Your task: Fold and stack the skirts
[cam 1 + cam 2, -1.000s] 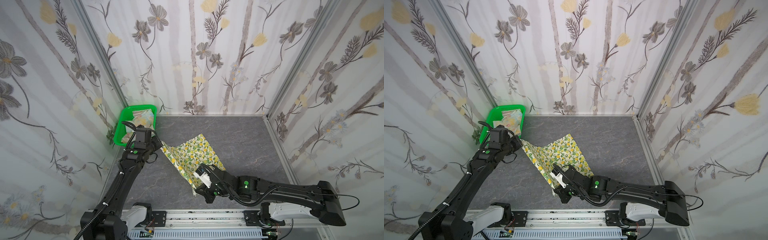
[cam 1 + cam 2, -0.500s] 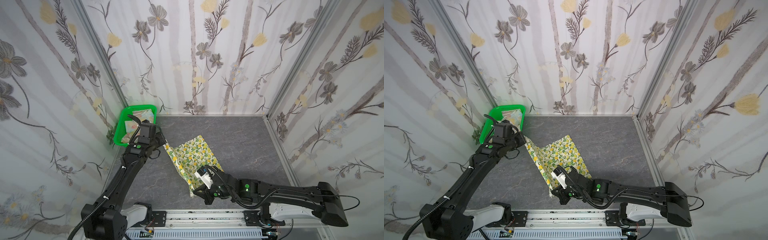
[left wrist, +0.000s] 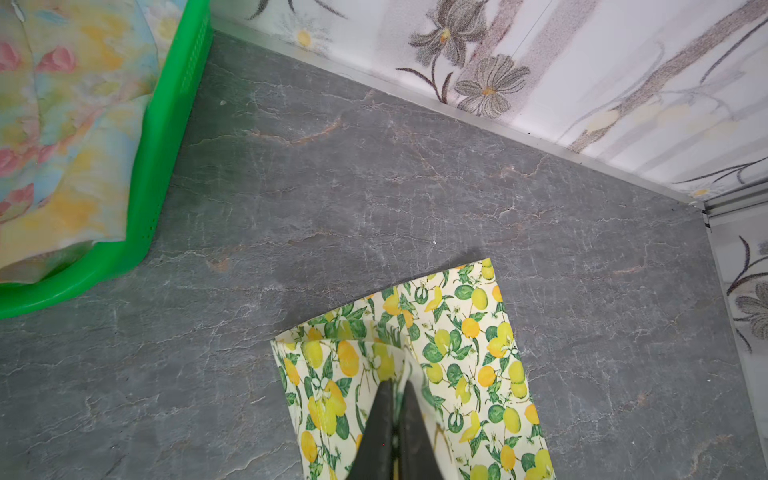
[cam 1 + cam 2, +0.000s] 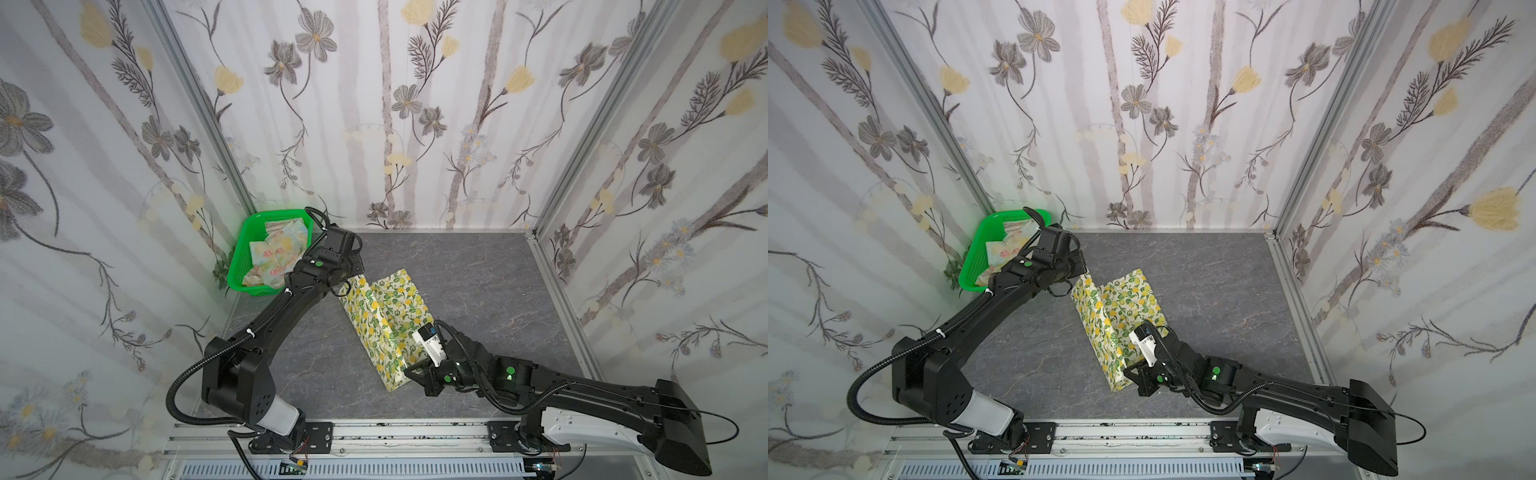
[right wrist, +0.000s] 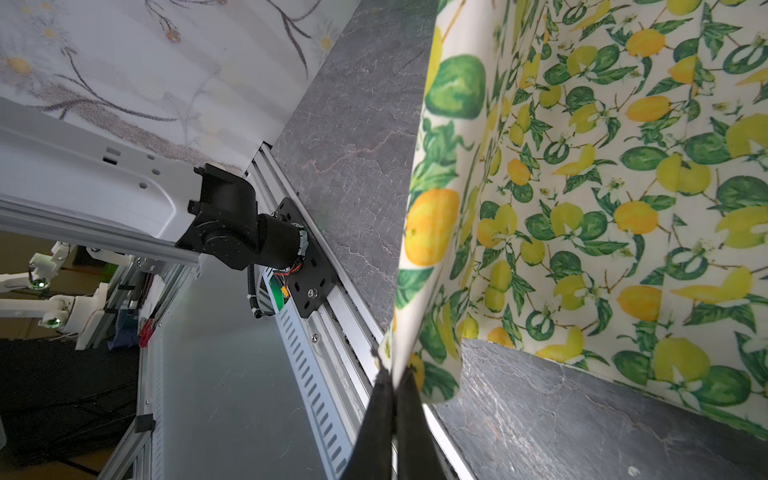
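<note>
The cream lemon-print skirt (image 4: pixel 386 320) (image 4: pixel 1119 316) lies slantwise on the grey floor, its left long edge raised and curling over. My left gripper (image 4: pixel 354 281) (image 4: pixel 1086 276) (image 3: pixel 397 386) is shut on the far corner of that edge, and the lemon-print skirt (image 3: pixel 461 353) hangs below it. My right gripper (image 4: pixel 409 370) (image 4: pixel 1128 372) (image 5: pixel 392 372) is shut on the near corner, and the lemon-print skirt (image 5: pixel 602 187) spreads away from it. The pastel flowered skirt (image 4: pixel 276 255) (image 4: pixel 1007 249) (image 3: pixel 62 124) lies crumpled in the basket.
A green perforated basket (image 4: pixel 237 270) (image 4: pixel 971 262) (image 3: pixel 160 145) stands in the back left corner against the wall. Flowered walls close in three sides. A metal rail (image 4: pixel 374 432) (image 5: pixel 332 316) runs along the front edge. Bare grey floor (image 4: pixel 478 274) lies right of the skirt.
Both grippers have moved right while holding the lemon skirt's left edge. That edge now stands further over the rest of the cloth, which looks narrower.
</note>
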Tool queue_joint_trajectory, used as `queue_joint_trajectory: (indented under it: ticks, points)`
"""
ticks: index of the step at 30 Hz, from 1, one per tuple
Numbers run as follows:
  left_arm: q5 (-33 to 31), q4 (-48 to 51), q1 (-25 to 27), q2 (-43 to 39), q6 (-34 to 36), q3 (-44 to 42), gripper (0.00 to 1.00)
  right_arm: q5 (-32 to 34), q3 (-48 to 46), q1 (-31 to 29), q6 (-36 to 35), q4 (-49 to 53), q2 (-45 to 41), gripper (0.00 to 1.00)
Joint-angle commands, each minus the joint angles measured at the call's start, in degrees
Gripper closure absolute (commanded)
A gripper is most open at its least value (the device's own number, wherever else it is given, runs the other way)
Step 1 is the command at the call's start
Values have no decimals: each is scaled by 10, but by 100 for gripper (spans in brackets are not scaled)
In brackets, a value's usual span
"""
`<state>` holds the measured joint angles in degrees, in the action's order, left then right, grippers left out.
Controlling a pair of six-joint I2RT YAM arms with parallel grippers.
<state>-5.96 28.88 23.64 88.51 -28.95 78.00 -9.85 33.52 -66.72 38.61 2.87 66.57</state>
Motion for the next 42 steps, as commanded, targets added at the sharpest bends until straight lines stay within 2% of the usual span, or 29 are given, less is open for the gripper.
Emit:
queue_joint_trajectory:
  ticks: [1, 8, 13, 30, 42]
  points:
    - [-55, -52, 3, 15, -4, 21, 100, -30, -6, 3, 9, 18, -11, 100]
    - [-76, -55, 4, 4, -1, 12, 100, -20, 5, 5, 3, 32, 1, 100]
    - [-59, -58, 6, 15, -1, 42, 100, -19, 6, 8, 6, 31, -4, 100]
    - [-74, -58, 72, 173, 14, 180, 100, -34, -47, 67, 43, 37, -41, 100]
    - [-84, -58, 84, 278, 13, 271, 100, -35, -58, 106, 64, 39, 8, 100]
